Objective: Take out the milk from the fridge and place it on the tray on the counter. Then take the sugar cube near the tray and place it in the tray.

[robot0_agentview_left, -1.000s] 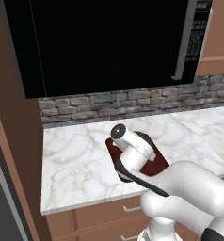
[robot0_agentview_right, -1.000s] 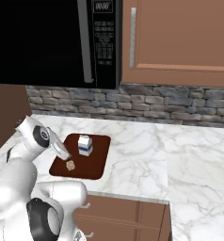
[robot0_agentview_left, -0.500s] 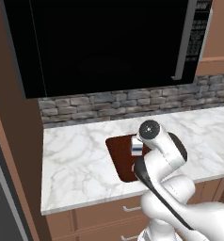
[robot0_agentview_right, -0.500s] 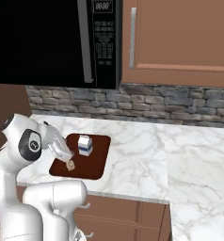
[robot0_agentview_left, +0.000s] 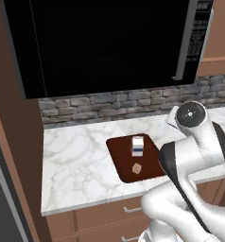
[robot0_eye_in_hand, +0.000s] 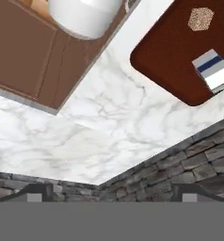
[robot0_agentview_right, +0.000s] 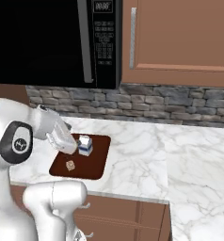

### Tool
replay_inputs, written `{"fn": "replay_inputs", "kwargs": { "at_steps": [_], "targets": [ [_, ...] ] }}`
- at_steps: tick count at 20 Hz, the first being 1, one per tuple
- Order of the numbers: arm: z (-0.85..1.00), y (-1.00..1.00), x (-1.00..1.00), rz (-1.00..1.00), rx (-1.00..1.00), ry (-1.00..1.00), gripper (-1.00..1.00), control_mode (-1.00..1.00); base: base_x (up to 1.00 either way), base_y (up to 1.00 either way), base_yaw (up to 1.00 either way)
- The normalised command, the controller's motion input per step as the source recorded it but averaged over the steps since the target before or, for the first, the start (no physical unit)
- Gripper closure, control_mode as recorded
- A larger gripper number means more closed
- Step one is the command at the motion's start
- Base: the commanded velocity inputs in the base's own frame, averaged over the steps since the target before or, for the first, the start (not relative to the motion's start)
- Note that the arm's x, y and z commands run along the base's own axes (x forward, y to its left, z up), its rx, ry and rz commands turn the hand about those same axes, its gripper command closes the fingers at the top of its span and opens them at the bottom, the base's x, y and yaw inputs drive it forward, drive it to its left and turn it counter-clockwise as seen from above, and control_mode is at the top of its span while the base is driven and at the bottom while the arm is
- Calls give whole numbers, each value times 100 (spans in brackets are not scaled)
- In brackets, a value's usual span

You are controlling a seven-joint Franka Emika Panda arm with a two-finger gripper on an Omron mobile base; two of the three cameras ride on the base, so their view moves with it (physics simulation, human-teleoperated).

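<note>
Jaws stand spread wide with nothing between them; the gripper (robot0_eye_in_hand: 112, 195) hangs above the counter (robot0_eye_in_hand: 109, 136), its tips facing the stone backsplash (robot0_eye_in_hand: 189, 160). Well off to one side of the jaws lies the tray (robot0_agentview_left: 128, 158), holding both the milk (robot0_agentview_left: 138, 145), upright, and the sugar cube (robot0_agentview_left: 137, 168), which sit near each other but apart.

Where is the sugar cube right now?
The sugar cube lies on the tray, toward its front edge in both base views, just in front of the milk and apart from it.
</note>
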Motion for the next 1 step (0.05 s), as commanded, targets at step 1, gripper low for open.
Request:
{"fn": "replay_inputs", "kwargs": {
  "at_steps": [1],
  "targets": [
    [100, -38, -69, 0, -4, -7, -100, -100, 0, 0, 0]
  ]
}}
